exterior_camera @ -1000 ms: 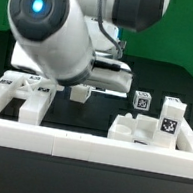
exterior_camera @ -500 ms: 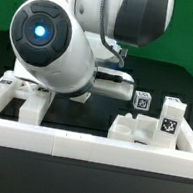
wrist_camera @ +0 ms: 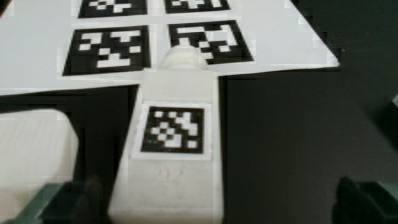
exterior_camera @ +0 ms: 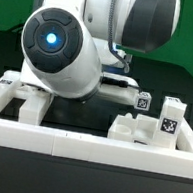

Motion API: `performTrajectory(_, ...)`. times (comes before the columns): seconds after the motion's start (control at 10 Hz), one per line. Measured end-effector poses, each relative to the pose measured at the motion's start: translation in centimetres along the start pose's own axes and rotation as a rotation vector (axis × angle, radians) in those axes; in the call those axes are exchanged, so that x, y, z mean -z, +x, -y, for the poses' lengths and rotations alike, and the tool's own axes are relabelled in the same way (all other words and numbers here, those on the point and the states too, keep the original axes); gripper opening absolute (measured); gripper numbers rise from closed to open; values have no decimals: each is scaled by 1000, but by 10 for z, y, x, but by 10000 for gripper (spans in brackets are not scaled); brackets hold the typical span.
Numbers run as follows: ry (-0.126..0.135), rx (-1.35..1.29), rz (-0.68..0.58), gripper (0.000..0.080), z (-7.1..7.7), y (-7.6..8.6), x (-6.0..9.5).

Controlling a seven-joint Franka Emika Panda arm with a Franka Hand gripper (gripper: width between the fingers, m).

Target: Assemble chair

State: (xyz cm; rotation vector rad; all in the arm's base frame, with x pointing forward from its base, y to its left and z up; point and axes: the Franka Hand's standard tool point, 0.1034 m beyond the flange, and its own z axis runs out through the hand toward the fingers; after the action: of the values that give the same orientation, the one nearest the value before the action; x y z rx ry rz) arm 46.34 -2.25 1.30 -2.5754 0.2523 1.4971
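We hold the fingers (wrist_camera: pixel 368 198) wide apart, one on each side of a chair leg (wrist_camera: pixel 173 140) that lies on the counter (wrist_camera: pixel 338 130), its tip at the marker board (wrist_camera: pixel 36 70). So placed, we judge, closing would clamp it. Other parts (exterior_camera: pixel 14 94) wait by the rail (exterior_camera: pixel 87 144).

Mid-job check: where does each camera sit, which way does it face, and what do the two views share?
Exterior view: off the arm, near table height, facing across the long white rail at the tagged chair pieces; the arm with its big joint fills the middle.
Wrist view: on the wrist, looking down at a long tagged piece and the marker board; the open gripper shows its fingertips.
Shared: only the black table and the white chair part at the left; the long tagged piece and the board don't show in the exterior view.
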Motion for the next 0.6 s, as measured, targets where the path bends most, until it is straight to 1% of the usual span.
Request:
performTrajectory(0.1, 1, -1, 0, 552, -1, 0, 0)
performTrajectory(0.2, 2, -2, 0, 418, -1, 0, 0)
performTrajectory(0.3, 3, -2, 0, 418, -2, 0, 0)
performTrajectory(0.4, 3, -1, 1, 276, -2, 0, 0)
performTrajectory(0.6, 6, -2, 0, 278, -3, 0, 1)
